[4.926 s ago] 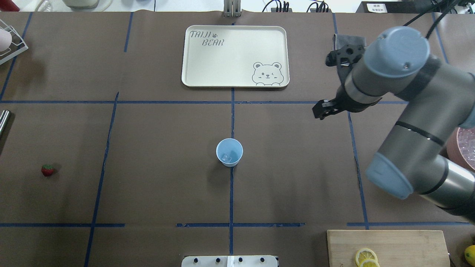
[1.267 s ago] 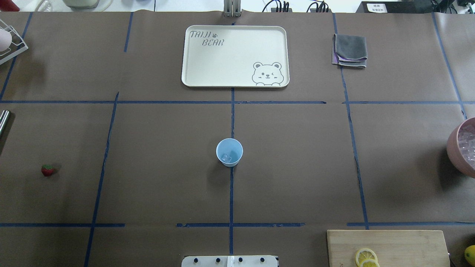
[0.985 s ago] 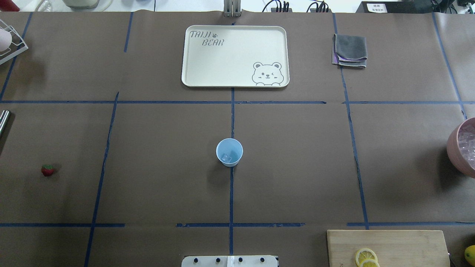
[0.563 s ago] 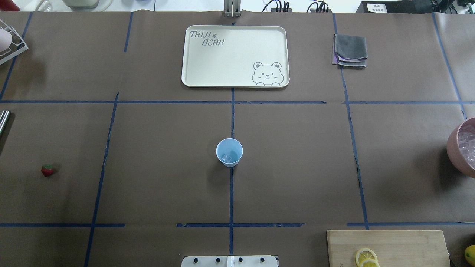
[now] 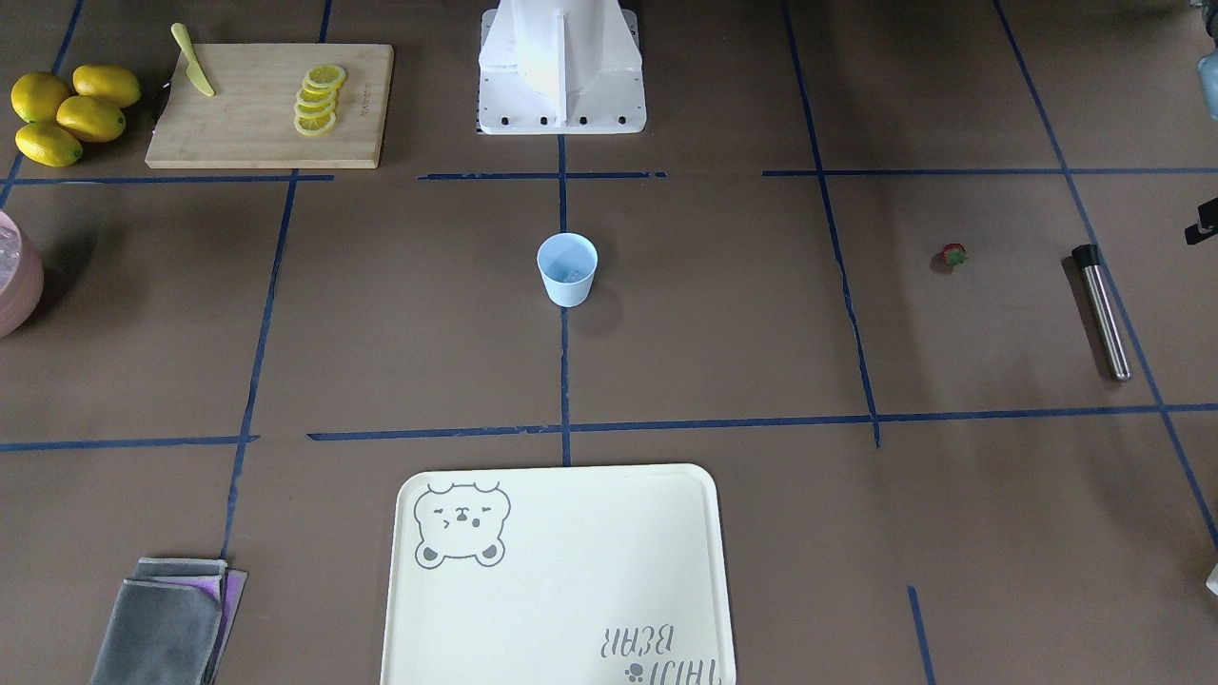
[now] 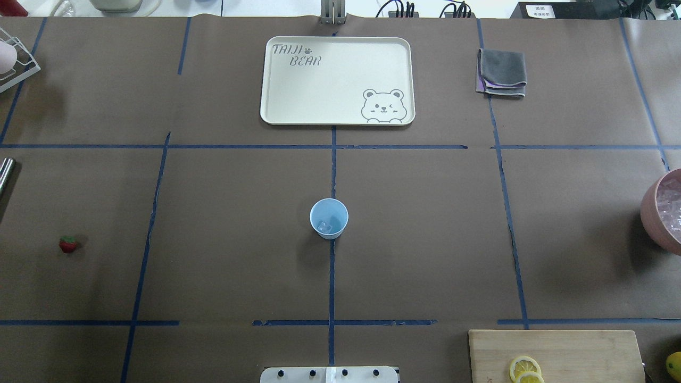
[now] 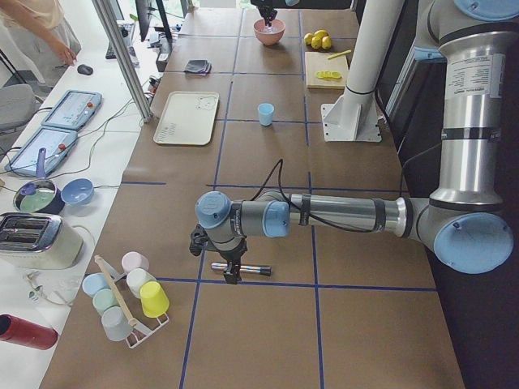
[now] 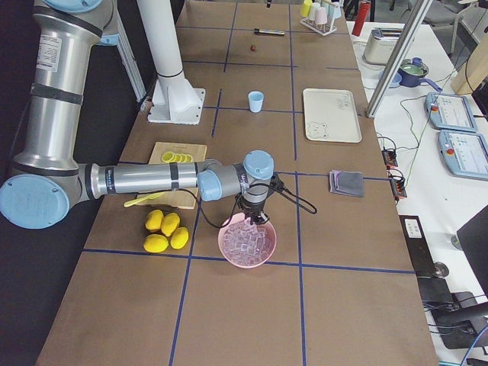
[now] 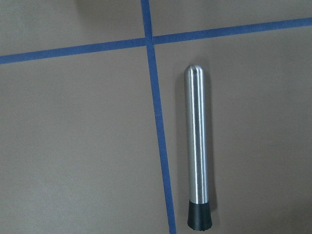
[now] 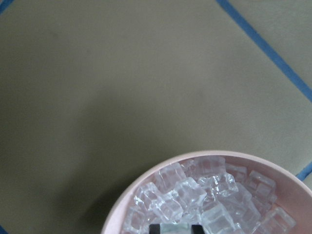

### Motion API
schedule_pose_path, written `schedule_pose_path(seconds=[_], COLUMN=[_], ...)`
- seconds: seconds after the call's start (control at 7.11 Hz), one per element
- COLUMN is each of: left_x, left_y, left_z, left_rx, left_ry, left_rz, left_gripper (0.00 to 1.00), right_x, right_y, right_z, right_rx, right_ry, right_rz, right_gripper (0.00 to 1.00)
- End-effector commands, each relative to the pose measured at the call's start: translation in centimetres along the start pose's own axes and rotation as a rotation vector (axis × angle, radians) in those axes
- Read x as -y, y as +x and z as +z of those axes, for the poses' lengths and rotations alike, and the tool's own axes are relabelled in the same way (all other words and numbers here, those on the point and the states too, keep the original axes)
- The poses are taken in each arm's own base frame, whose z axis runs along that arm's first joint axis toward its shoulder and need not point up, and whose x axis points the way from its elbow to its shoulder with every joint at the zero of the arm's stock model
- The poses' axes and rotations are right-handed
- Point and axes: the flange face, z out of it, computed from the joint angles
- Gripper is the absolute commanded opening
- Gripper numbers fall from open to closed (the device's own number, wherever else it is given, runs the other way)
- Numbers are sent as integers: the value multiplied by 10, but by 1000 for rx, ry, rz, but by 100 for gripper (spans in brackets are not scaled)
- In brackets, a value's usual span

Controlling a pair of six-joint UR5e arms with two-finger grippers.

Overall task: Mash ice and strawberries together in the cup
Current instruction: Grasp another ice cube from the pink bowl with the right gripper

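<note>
Pale blue plastic, the cup [image 6: 329,218] stands upright near the middle of the brown surface [image 6: 425,239], on a blue tape line [image 6: 331,276], with ice [image 6: 324,227] lying at its bottom. The strawberry [image 6: 67,244] lies well apart from it on the robot's left side, near a steel rod [image 9: 197,146] with a black cap. The left gripper [image 7: 230,274] hangs just above that rod; whether it is parted or clenched cannot be told. At the robot's right end of the surface, the right gripper [image 10: 175,228] dips into a pink bowl [image 10: 214,154] heaped with more clear cubes. Its two dark tips pinch a cube between them.
</note>
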Motion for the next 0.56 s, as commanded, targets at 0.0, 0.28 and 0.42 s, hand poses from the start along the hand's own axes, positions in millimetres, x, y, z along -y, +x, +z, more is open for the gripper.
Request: schedule_pose_path(seconds=[0.0, 0.28, 0.42], left_x=[0, 0, 1], left_y=[0, 1, 4], left_z=[0, -1, -4], left_rx=[0, 0, 1], left_ry=[0, 2, 9], left_rz=[-2, 0, 3], left_gripper=[100, 100, 100], right_x=[21, 80, 105], right_y=[-20, -38, -46], right_z=[-33, -72, -80], right_rx=[0, 12, 20], right_ry=[74, 173, 194], right_rz=[362, 584, 603], right_gripper=[1, 1, 1])
